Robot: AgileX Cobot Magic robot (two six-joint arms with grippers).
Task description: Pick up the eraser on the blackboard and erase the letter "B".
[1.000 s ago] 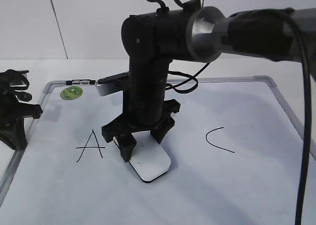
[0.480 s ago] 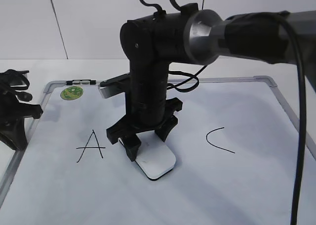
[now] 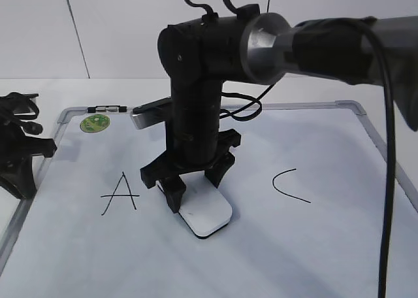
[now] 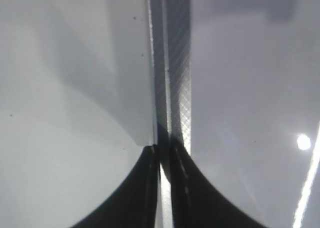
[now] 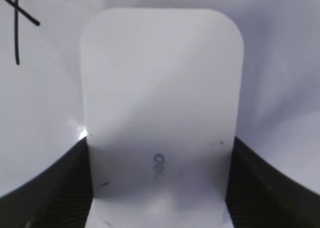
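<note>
The blackboard (image 3: 313, 246) is a white board with a silver frame, lying flat. My right gripper (image 3: 194, 192) is shut on the white eraser (image 3: 206, 213) and holds it flat on the board between the black "A" (image 3: 119, 192) and the black "C" (image 3: 289, 185). In the right wrist view the eraser (image 5: 160, 88) fills the middle between my jaws (image 5: 159, 188), with part of the "A" (image 5: 20, 18) at the top left. No letter "B" shows; that spot lies under the eraser and arm. My left gripper (image 3: 19, 161) rests at the board's left edge, jaws (image 4: 164, 153) shut and empty.
A round green sticker (image 3: 95, 122) sits at the board's far left corner, with a small black clip (image 3: 108, 108) on the frame there. The board's frame edge (image 4: 172, 63) runs through the left wrist view. A white wall stands behind the table.
My right gripper slid the eraser slightly to the right and toward the back over the last second; since half a second ago it has barely moved. The left arm has not moved.
</note>
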